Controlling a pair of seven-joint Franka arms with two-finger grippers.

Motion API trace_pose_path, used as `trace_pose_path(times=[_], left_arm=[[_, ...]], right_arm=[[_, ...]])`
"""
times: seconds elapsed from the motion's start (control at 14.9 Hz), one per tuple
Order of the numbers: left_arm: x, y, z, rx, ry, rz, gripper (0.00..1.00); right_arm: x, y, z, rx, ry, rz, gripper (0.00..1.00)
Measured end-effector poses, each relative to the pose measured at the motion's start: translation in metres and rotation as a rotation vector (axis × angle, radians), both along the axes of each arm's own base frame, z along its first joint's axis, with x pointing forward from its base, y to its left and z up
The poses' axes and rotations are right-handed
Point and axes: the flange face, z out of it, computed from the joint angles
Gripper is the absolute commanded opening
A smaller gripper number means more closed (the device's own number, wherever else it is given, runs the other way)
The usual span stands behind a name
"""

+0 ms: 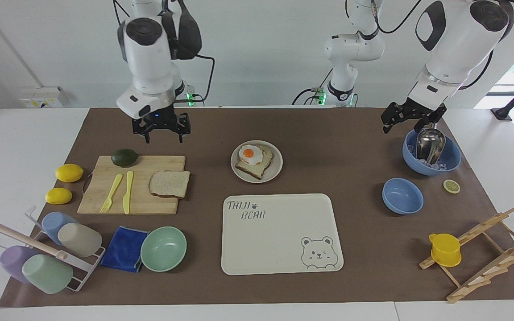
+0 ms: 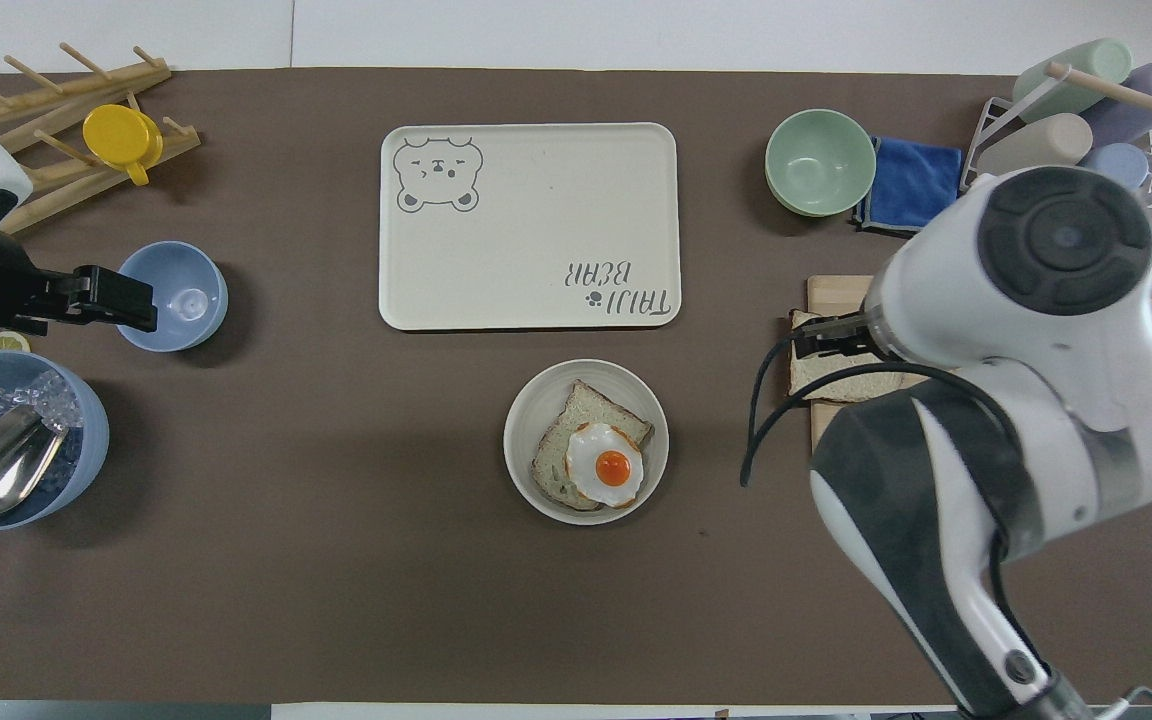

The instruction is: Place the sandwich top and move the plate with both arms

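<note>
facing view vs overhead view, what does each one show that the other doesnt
Only the facing view shows the avocado, the yellow fork and knife on the cutting board, plus the right gripper raised and open over the mat.

Only the overhead view shows the right arm's casing covering most of that board.

Both show the sandwich top on the board, the plate with egg toast, the tray, and the left gripper waiting open beside the ice bowl.

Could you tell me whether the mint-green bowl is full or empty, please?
Empty: the mint-green bowl sits upright beside the blue cloth, its bare inside showing.
</note>
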Motion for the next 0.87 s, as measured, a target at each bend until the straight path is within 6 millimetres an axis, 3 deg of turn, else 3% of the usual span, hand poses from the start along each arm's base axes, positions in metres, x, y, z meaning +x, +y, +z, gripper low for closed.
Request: trace_pose_path(times=[0.13,0.27,0.4,0.54,0.87], left_arm=[[0.0,0.0,0.0,0.0,0.0,0.0,1.0],[0.0,0.0,0.0,0.0,0.0,0.0,1.0],[0.0,0.0,0.0,0.0,0.0,0.0,1.0],[0.0,0.0,0.0,0.0,0.0,0.0,1.0],[0.0,0.0,0.0,0.0,0.0,0.0,1.0]], right_arm=[[0.017,0.015,-0.047,-0.037,-0.007,-0.01,1.0],[0.032,0.016,-0.095,-0.046,0.012,-0.044,1.0],[0.038,0.02,-0.13,-0.054,0.031,-0.082,1.0],[0.04,0.024,-0.151,-0.058,0.04,-0.101,1.0],[0.036,0.023,-0.165,-0.067,0.063,-0.103,1.0]])
